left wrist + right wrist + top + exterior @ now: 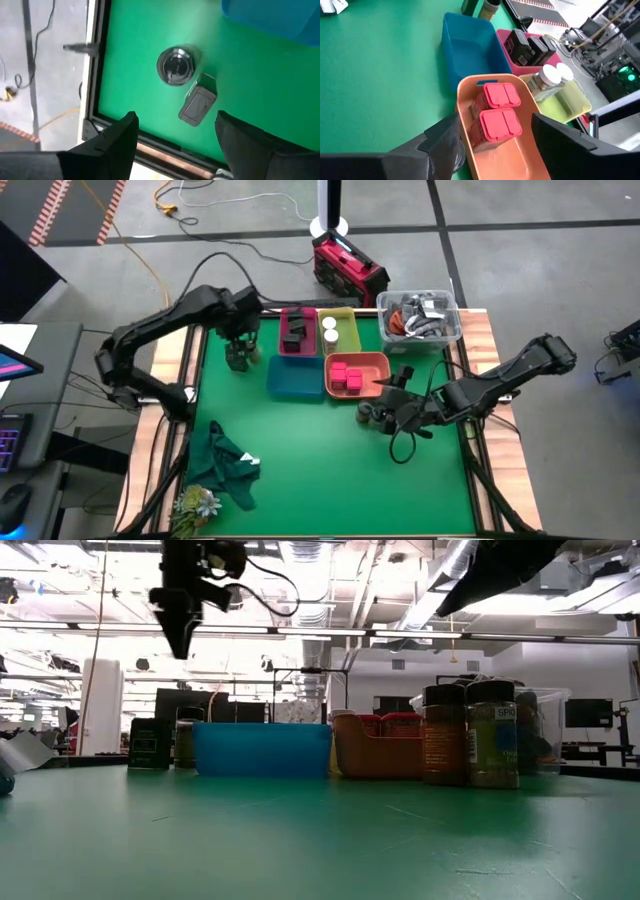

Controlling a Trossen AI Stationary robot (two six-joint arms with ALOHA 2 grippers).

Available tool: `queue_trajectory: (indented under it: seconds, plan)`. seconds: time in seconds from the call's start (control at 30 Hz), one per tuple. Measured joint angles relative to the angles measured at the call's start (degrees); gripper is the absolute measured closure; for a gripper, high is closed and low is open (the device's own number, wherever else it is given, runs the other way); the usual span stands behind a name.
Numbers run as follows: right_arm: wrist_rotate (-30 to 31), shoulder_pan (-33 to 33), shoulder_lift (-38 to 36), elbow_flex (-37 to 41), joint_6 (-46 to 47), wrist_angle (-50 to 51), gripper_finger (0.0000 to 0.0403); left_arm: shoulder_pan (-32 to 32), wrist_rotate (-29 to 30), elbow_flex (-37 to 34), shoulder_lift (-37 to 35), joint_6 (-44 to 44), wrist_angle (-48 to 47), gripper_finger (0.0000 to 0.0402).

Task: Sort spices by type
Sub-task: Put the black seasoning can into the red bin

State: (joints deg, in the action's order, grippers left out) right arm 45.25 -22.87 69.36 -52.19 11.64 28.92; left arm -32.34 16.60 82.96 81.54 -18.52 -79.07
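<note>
The left gripper, fingers spread, is hovering over the dark boxy tin; it should be centering before descending.

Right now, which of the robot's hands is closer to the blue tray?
The left hand. It hangs above the dark tin and jar just beside the blue tray. The right hand sits farther off, past the orange tray, near two dark round jars.
</note>
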Motion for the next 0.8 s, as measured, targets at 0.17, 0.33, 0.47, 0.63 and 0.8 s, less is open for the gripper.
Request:
queue_trajectory:
  seconds: [0.17, 0.33, 0.47, 0.63, 0.8]
  plan:
    - [-0.11, 0.04, -0.02, -1.87, -6.01, -1.96, 0.0129, 0.53, -0.23, -9.45, -7.44, 3.05, 5.37, 0.0152]
    - [-0.38, 0.04, -0.11, -6.54, -11.97, -1.2, 0.0129, 0.66, -0.25, -19.57, -14.16, 3.18, 10.71, 0.0152]
    - [-1.61, 0.68, -0.11, -8.76, -16.46, -0.7, 0.0129, 0.68, -0.47, -24.59, -16.16, 1.71, 13.55, 0.0152]
    - [-6.13, 2.74, -0.11, -9.5, -17.81, -1.62, 0.0129, 0.66, -2.21, -28.04, -14.95, -1.89, 17.87, 0.0152]
    - [-6.75, 4.92, 0.26, -9.37, -16.54, -1.44, 0.0129, -0.05, -3.43, -28.09, -11.07, -7.37, 20.55, 0.0152]
